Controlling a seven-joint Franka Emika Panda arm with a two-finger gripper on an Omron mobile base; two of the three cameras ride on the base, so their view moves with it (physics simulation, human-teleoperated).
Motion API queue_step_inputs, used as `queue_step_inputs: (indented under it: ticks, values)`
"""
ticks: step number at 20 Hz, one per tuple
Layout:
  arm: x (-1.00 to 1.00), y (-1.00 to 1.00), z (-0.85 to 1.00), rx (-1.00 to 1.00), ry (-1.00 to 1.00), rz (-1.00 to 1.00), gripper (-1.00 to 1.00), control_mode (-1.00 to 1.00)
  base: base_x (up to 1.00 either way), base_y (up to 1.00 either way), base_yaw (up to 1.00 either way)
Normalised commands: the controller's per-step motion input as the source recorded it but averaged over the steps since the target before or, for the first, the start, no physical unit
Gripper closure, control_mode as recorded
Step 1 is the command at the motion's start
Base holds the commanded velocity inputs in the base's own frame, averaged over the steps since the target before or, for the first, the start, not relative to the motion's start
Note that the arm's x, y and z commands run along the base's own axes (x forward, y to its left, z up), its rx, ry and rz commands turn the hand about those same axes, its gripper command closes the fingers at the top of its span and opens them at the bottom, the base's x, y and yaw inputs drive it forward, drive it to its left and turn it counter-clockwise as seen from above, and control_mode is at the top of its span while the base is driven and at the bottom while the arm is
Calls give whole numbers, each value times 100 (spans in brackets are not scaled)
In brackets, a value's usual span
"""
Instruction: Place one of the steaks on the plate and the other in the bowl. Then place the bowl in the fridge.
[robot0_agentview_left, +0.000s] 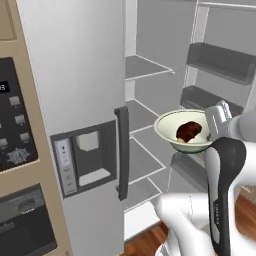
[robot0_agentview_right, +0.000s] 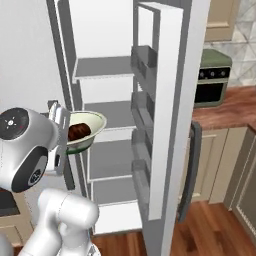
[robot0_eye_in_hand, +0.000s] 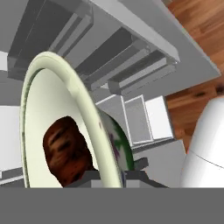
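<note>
The pale cream-green bowl (robot0_agentview_left: 170, 125) hangs in the air in front of the open fridge (robot0_agentview_left: 75, 90), level with a middle shelf (robot0_agentview_left: 150, 150). One dark reddish-brown steak (robot0_agentview_left: 189, 131) lies inside it. My gripper (robot0_agentview_left: 212, 131) is shut on the bowl's near rim. From the right base view, the bowl (robot0_agentview_right: 96, 131) with the steak (robot0_agentview_right: 79, 132) sits just ahead of the gripper (robot0_agentview_right: 64, 132). In the hand view the bowl (robot0_eye_in_hand: 39, 109) stands edge-on with the steak (robot0_eye_in_hand: 65, 151) in it, and the gripper (robot0_eye_in_hand: 111, 177) pinches its rim. The plate is out of view.
The fridge's left door (robot0_agentview_left: 95, 160) with its dispenser is closed; the right door (robot0_agentview_right: 170, 100) stands swung open with door bins (robot0_agentview_right: 142, 62). A black built-in oven (robot0_agentview_left: 15, 130) sits left of the fridge. A toaster oven (robot0_agentview_right: 215, 77) rests on the counter at right. Wood floor (robot0_agentview_right: 210, 235) lies below.
</note>
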Motion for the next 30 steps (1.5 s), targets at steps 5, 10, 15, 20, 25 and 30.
queue_step_inputs:
  ticks: [5,10,15,20,25,30]
  values:
    - [0,0,0,0,0,0,100,100,100,11,-8]
    - [0,0,0,0,0,0,100,100,100,-25,6]
    - [0,0,0,0,0,0,100,100,50,-1,5]
    - [0,0,0,0,0,0,100,100,21,-26,24]
    - [7,-3,0,0,0,1,100,-100,24,-3,16]
    - [28,-28,-8,0,0,5,100,-100,0,0,0]
